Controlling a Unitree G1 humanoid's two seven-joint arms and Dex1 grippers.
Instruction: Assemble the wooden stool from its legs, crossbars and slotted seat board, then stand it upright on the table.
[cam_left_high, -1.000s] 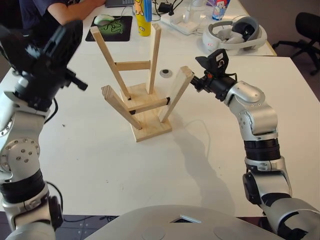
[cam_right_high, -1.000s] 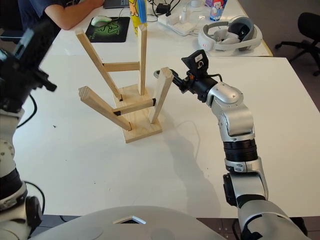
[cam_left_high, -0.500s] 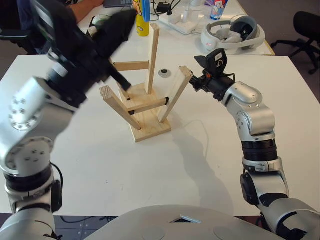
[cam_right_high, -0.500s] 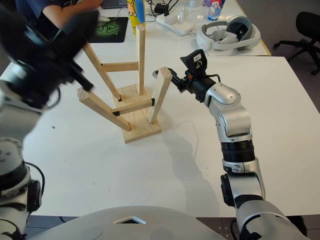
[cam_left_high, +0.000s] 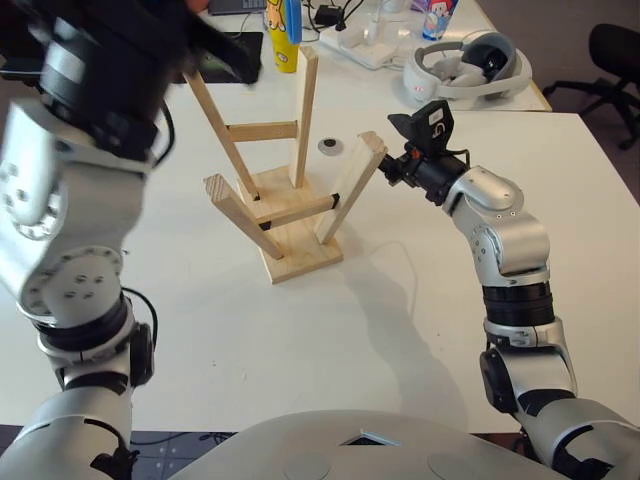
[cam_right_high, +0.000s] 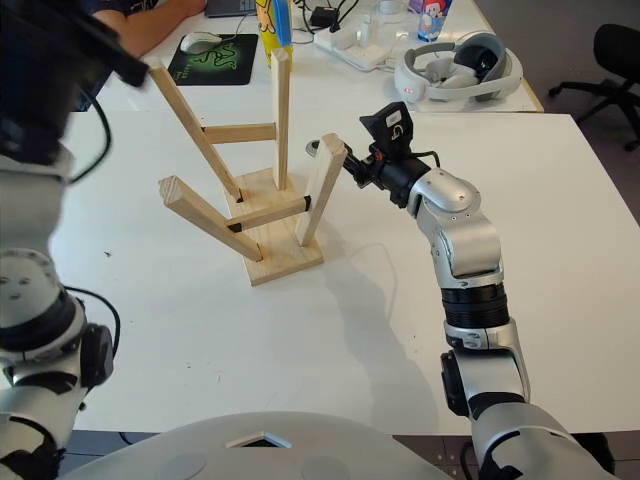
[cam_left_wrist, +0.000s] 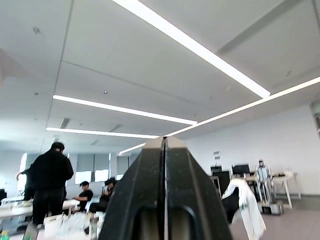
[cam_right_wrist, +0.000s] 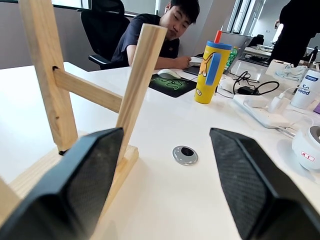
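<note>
The right jaws stand wide apart with nothing between them, their dark pads (cam_right_wrist: 87, 170) bracketing open air. They hang just beside the top end of the nearest leg (cam_left_high: 352, 190); I cannot tell whether a pad brushes the wood. The left jaws are pressed together, only a thin seam showing between the fingers (cam_left_wrist: 145, 200), and they hold nothing. They point up at the ceiling, with the left arm raised high over the far left corner of the bench (cam_left_high: 300, 350).

The stool (cam_left_high: 285, 195) rests upside down near the middle of the bench. Its seat board (cam_left_high: 305, 255) lies flat on the surface, four legs (cam_left_high: 215, 115) splay upward, and two crossbars (cam_left_high: 262, 130) sit seated between pairs of legs. A yellow cup (cam_left_high: 286, 35) and a headset (cam_left_high: 470, 65) stand well behind it.

Joining looks done, so the step in hand is likely the turnover. The next move calls for the right jaws to close on that leg and for the left arm to come down to a leg opposite. Tipping with one hold could rack the joints or slide the board.
</note>
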